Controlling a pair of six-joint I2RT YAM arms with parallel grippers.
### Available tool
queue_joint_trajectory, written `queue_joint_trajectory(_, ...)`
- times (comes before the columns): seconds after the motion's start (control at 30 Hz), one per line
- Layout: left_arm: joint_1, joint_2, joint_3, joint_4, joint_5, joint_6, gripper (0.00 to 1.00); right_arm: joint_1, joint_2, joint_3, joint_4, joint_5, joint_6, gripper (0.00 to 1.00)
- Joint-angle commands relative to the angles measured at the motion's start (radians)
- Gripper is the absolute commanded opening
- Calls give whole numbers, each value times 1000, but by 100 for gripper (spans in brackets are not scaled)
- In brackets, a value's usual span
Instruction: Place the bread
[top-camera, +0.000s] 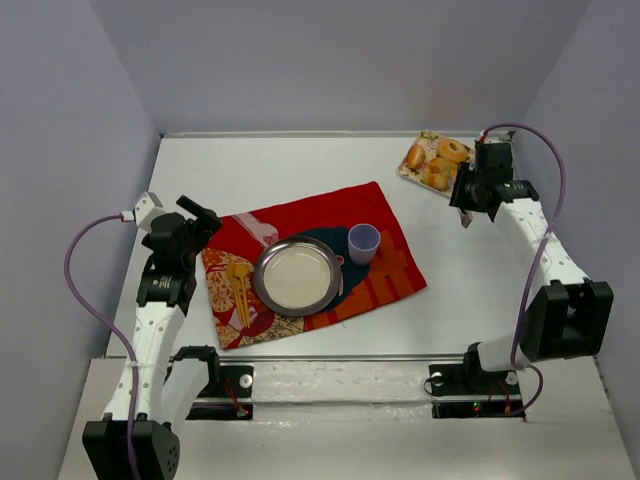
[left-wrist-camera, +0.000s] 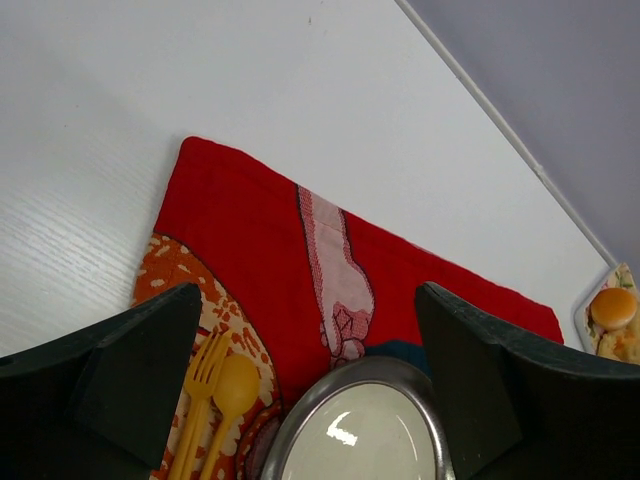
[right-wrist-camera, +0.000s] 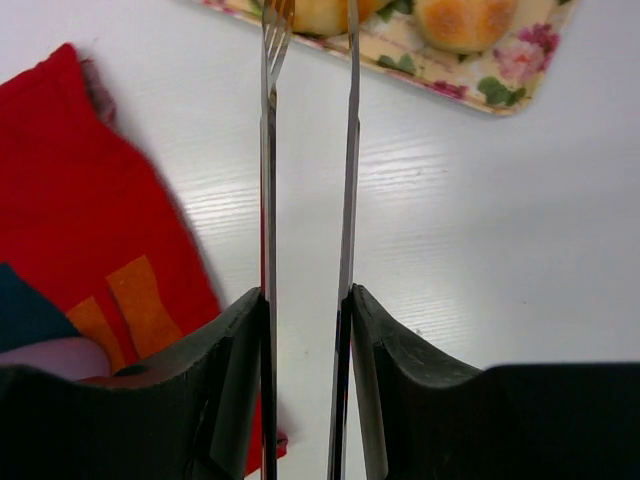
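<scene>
Not started: bread (top-camera: 438, 165) lies on the tray (right-wrist-camera: 510, 70); plate (top-camera: 297, 277) bare. Right jaws clamp tongs (right-wrist-camera: 268, 200); left jaws gape, unloaded.

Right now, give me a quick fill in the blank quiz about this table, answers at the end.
The tongs are clamped between fingers on the robot's ____ side.
The plate rests on a mostly ____ cloth.
In the top view, the yellow fork and spoon lie on the plate's ____.
Holding nothing, the left gripper is ____.
Answers: right, red, left, open.
</scene>
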Motion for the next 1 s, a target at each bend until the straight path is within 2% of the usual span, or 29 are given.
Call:
queue_joint_trajectory(0.0,2,-16,-7,46,1,19,99,-92,19,77,-14,8,34,44)
queue_joint_trajectory(0.13,2,-16,-9,47,3,19,99,-172,41,83,-25,-25,14,47)
queue_joint_trajectory(0.3,2,-10,-9,55,10,19,99,-212,97,118,-47,-28,-32,50)
queue_joint_trajectory(0.53,2,2,-9,61,13,19,99,-232,176,149,-53,-94,-80,50)
queue_joint_trajectory(0.8,2,14,-10,67,19,20,99,-251,226,178,-67,-57,-78,55)
queue_joint_trajectory(0.97,3,19,-9,69,23,20,99,-260,248,186,-73,-46,-75,61)
